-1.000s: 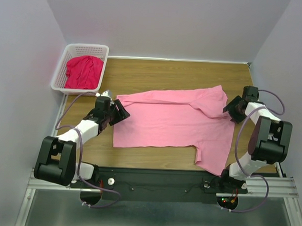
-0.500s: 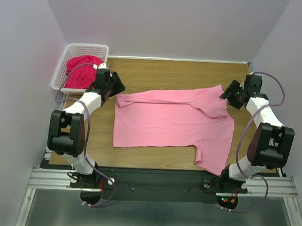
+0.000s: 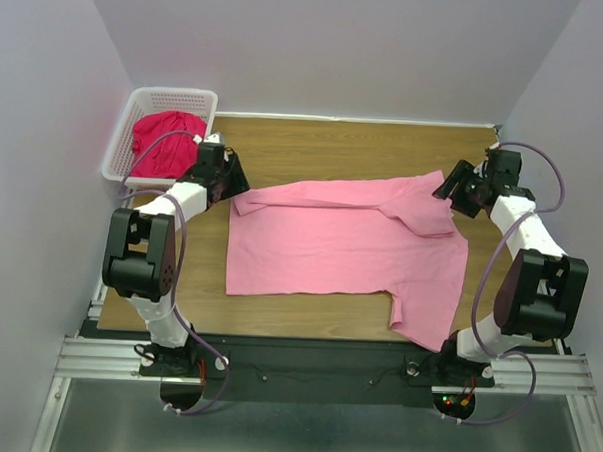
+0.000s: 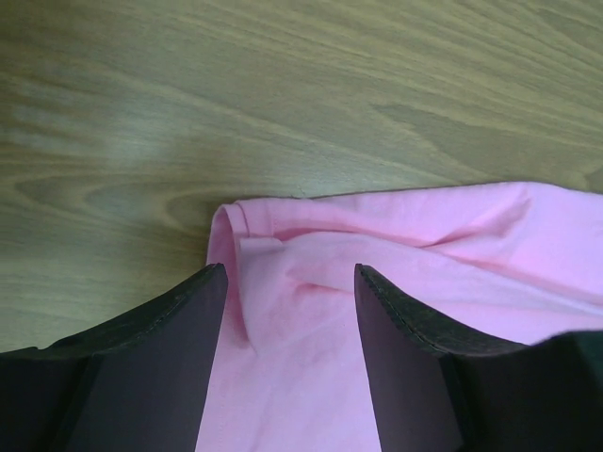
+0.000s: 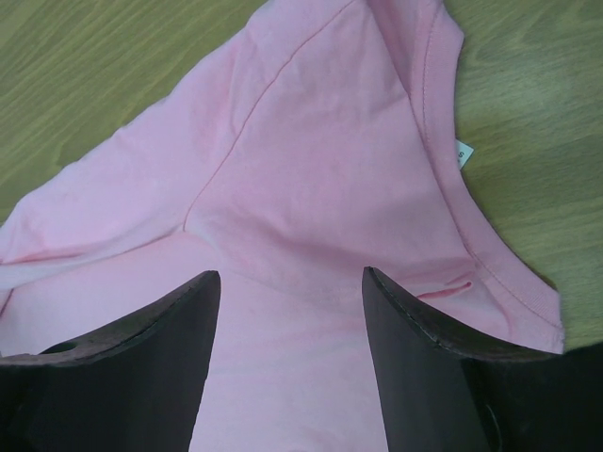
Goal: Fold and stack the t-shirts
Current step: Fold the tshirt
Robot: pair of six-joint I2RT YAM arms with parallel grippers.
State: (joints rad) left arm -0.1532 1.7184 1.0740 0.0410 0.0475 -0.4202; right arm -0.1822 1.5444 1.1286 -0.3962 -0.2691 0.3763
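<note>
The light pink t-shirt (image 3: 341,238) lies partly folded on the wooden table, its far edge doubled over. My left gripper (image 3: 234,178) is open at the shirt's far left corner; the left wrist view shows that folded pink corner (image 4: 283,273) between my fingers (image 4: 179,348). My right gripper (image 3: 451,188) is open over the shirt's far right part; the right wrist view shows the collar and a white label (image 5: 461,153) beyond my gripper (image 5: 292,282). The crimson t-shirt (image 3: 163,140) lies crumpled in the white basket (image 3: 122,138).
The basket stands at the table's far left corner, just behind my left gripper. A sleeve of the pink shirt (image 3: 425,311) hangs toward the near right table edge. Grey walls close in on three sides.
My left gripper has swung from the shirt's left edge up to its far left corner. My right gripper has moved farther back, beside the far right part of the shirt.
</note>
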